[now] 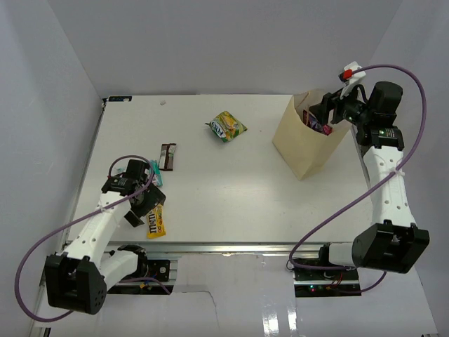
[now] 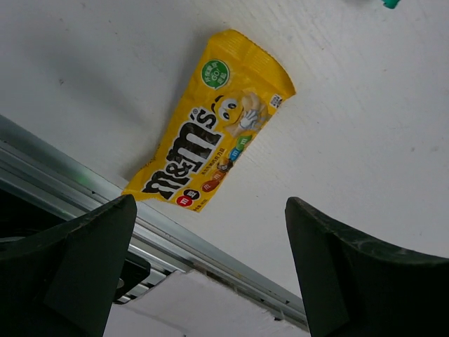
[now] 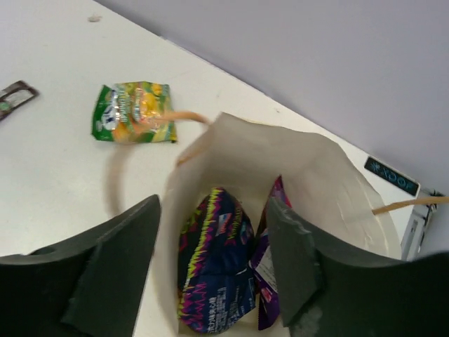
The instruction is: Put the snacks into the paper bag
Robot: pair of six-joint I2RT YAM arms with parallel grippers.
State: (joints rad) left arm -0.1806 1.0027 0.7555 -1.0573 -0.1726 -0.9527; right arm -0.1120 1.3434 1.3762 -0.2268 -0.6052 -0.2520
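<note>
The tan paper bag (image 1: 303, 144) stands open at the back right. My right gripper (image 1: 330, 111) is open and empty just above its mouth. In the right wrist view the gripper (image 3: 212, 203) looks down into the paper bag (image 3: 231, 151), where a dark blue packet (image 3: 214, 270) and a purple packet (image 3: 265, 263) lie. A yellow M&M's packet (image 1: 156, 222) lies flat near the table's front edge. My left gripper (image 1: 146, 208) is open and empty just above it. In the left wrist view the yellow packet (image 2: 210, 123) lies ahead of the gripper (image 2: 210, 210).
A green-yellow packet (image 1: 226, 127) lies at the back middle and shows in the right wrist view (image 3: 133, 112). A dark flat packet (image 1: 168, 156) lies left of centre. A small teal item (image 1: 156, 173) sits by the left wrist. The metal front rail (image 2: 84, 193) runs close under the left gripper.
</note>
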